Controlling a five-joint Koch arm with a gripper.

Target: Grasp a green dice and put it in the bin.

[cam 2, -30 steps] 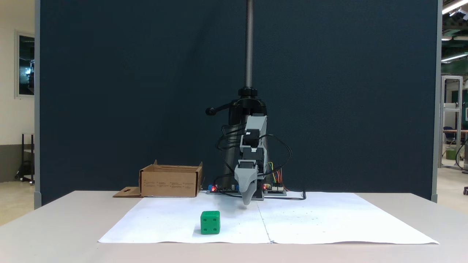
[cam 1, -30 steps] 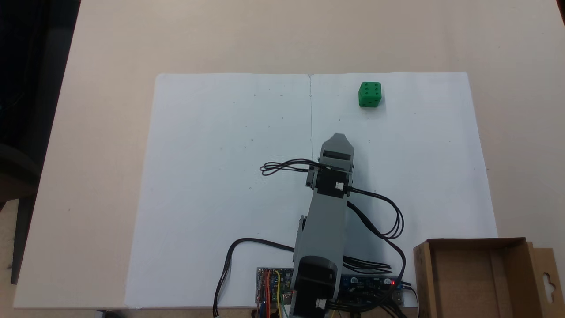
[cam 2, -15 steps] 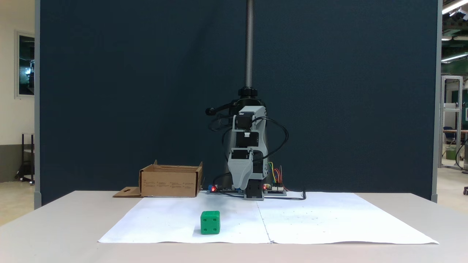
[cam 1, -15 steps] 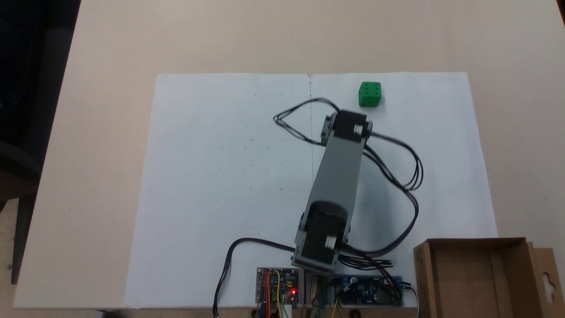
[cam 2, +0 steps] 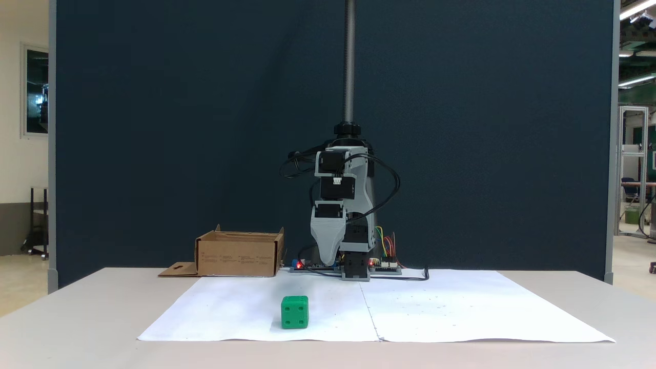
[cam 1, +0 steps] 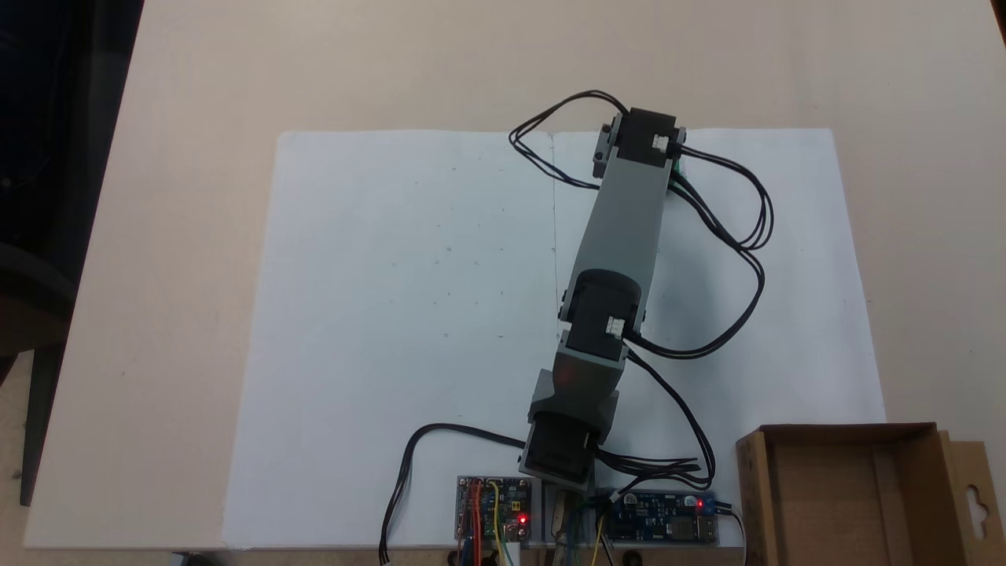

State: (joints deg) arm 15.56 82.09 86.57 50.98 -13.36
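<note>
Dark blue partition behind, pale counter [cam 2: 77, 307] in front, white paper [cam 2: 461, 307] spread over it. One green dice [cam 2: 294, 312] sits on the paper near its front edge in the side-on fixed view, untouched. One arm; its gripper [cam 2: 328, 259] hangs above and behind the dice, tip pointing down. Fingers overlap from here: spread or clenched, cannot tell. One cardboard bin [cam 1: 849, 495] stands beside the arm's base, well apart from the dice.

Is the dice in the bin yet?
No. The green dice sits on the white paper; the bin holds nothing.
</note>
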